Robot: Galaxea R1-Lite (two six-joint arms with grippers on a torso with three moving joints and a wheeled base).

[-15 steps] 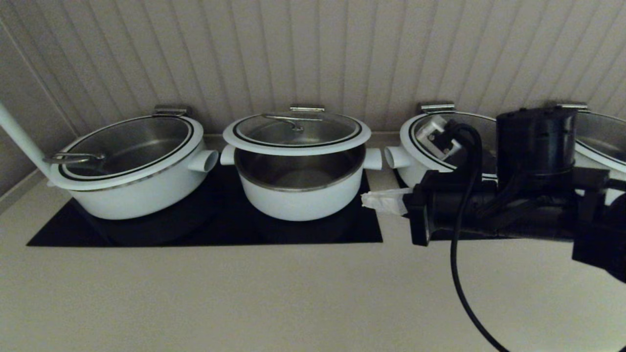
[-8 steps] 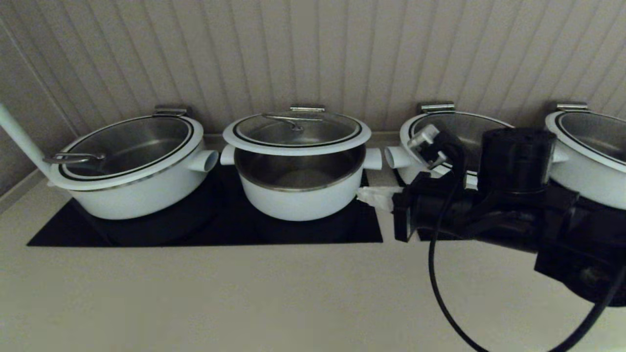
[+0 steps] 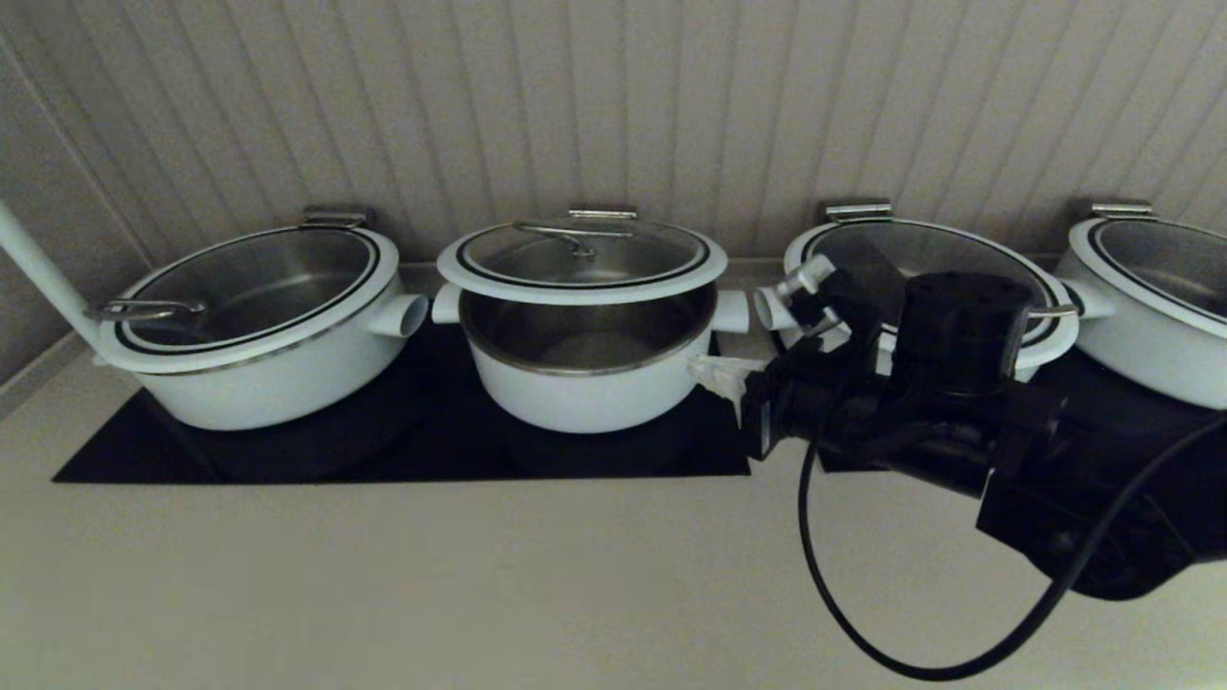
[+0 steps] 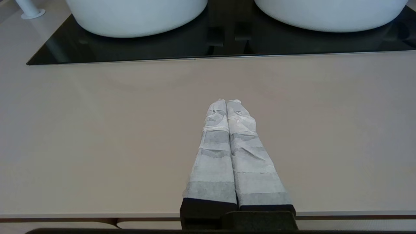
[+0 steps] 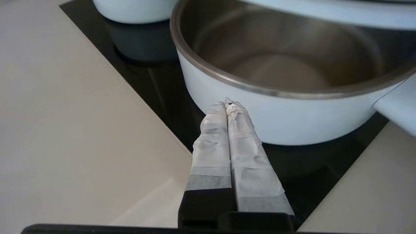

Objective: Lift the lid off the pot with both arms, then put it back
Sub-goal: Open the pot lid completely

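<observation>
The pot stands on the black hob at the middle, its steel inside showing. The lid sits raised over it, front edge lifted clear of the pot's rim, back edge by a steel bracket at the wall. My right gripper is shut and empty, its white-padded tips just beside the pot's right wall, below the right stub handle. In the right wrist view the right gripper points at the pot's white side. My left gripper is shut and empty above the counter in front of the hob.
A wider white pot with a tilted glass lid stands left of the task pot; two more stand to the right. The black hob lies under them. A white pole rises at far left. A panelled wall is close behind.
My right arm has moved left, bringing its shut gripper from beside the hob's right edge up to the pot's right wall. The lid and pots have not moved.
</observation>
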